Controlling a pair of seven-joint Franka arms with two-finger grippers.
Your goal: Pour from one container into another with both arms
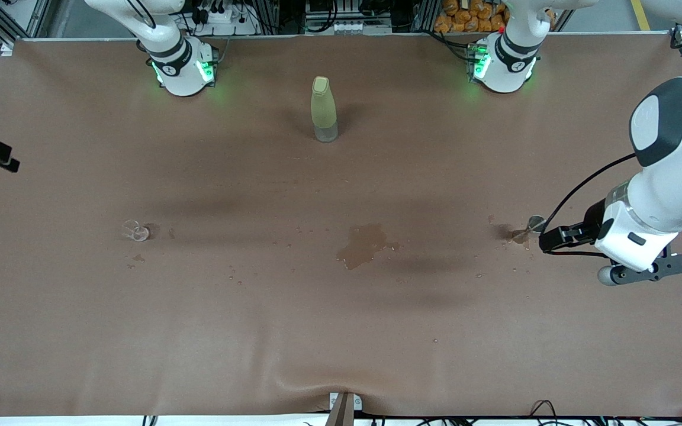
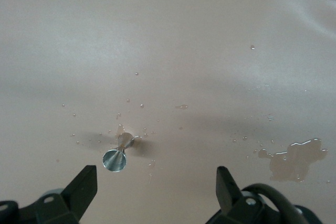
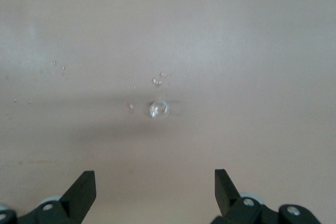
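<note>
Even, diffuse overhead light falls on the brown bench (image 1: 258, 325), casting soft, blurred shadow bands across its middle. Green lamps glow at both arm bases. Both wrist views look paler and washed out, slightly hazy, with faint sheen on the puddle (image 2: 294, 158).

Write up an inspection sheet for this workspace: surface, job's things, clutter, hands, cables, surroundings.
Surface: brown table cover, wet; puddle mid-table, droplets scattered.
Job's things: capped yellow-green bottle upright between the arm bases; small clear glass toward the right arm's end; small metal cup toward the left arm's end, standing in splashes.
Clutter: nothing seen.
Hands: left hand open, over the table near the metal cup; right hand open, over the table near the clear glass.
Cables: black cable along the left arm.
Surroundings: equipment racks by the bases.
</note>
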